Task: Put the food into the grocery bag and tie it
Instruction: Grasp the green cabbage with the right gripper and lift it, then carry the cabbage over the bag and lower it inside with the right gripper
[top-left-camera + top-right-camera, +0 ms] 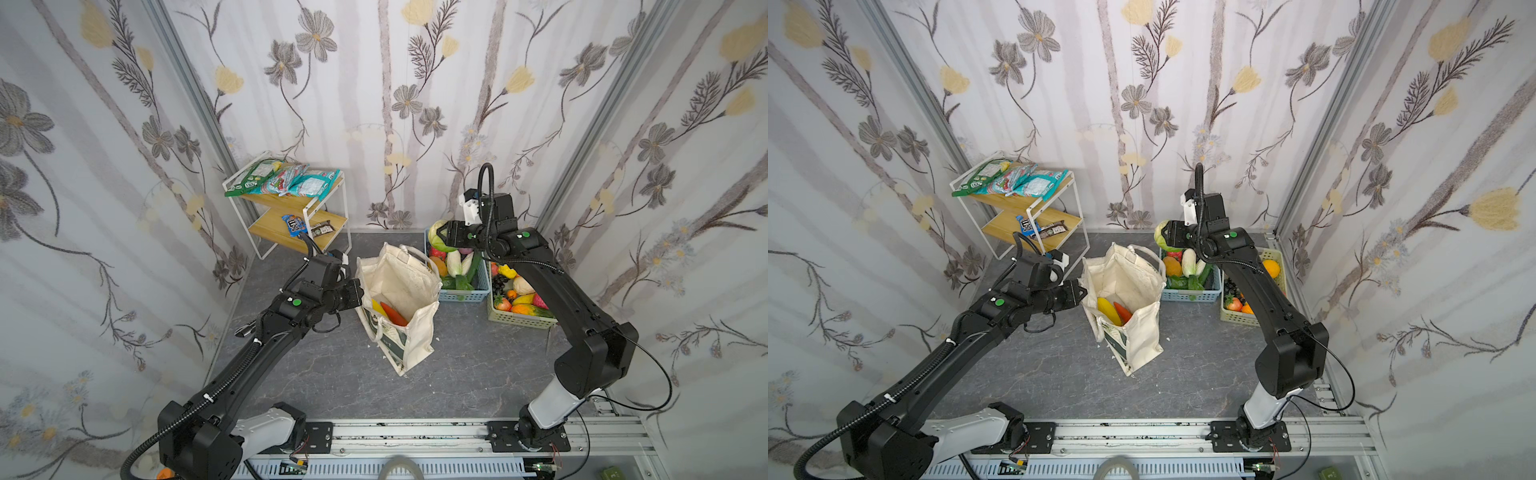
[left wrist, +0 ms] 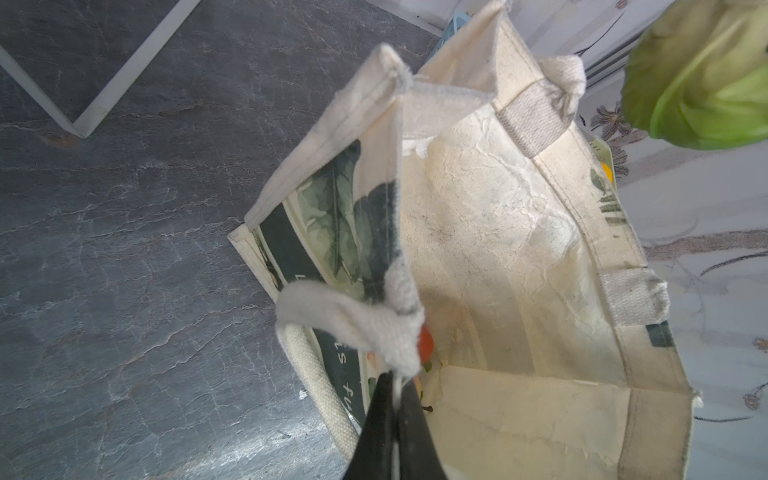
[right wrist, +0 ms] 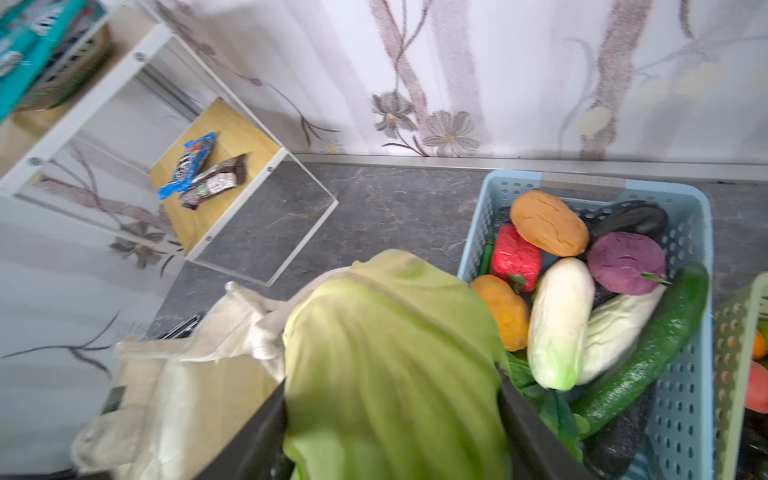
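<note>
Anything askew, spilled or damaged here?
The bag's lining is cracked and torn near the rim. White flecks lie on the table beside it, seemingly shed from it. Nothing is spilled.

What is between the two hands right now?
The bag, mouth open. The left hand pinches its rim on one side; the right hand holds the cabbage beyond the other side. Both top views show it.

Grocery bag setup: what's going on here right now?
The left claw pinches the rim of the grocery bag by a strap, holding it open. The right claw grips a cabbage, raised near the blue basket beside the bag. A carrot and a yellow fruit already lie inside; snack packets sit on the shelf.
</note>
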### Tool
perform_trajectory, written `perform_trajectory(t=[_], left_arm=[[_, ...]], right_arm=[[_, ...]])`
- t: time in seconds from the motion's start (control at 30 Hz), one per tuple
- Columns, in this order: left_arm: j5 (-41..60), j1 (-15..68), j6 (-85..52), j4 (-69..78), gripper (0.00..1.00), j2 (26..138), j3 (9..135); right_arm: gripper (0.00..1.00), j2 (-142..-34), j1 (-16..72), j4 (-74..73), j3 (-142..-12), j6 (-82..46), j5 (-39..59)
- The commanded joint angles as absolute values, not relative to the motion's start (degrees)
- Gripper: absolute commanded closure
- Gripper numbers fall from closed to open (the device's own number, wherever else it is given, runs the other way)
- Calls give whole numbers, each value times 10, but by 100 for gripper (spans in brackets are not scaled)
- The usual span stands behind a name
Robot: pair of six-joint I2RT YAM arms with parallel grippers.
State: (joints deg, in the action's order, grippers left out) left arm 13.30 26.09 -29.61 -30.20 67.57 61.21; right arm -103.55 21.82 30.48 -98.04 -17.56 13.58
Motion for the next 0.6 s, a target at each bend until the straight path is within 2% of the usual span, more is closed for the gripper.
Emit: perform_trajectory(t=[0.0,0.3,0.57], left_arm=[[136,263,-300,-298,100,680,615],[136,264,-301,-295,100,686,617],[136,265,-301,-294,100,690,622]], right_arm=[[36,-1015,241,269,-984,-186,169],[36,-991,322,258,-969,-188,205],[38,-1015,378,248,-938,-182,231]])
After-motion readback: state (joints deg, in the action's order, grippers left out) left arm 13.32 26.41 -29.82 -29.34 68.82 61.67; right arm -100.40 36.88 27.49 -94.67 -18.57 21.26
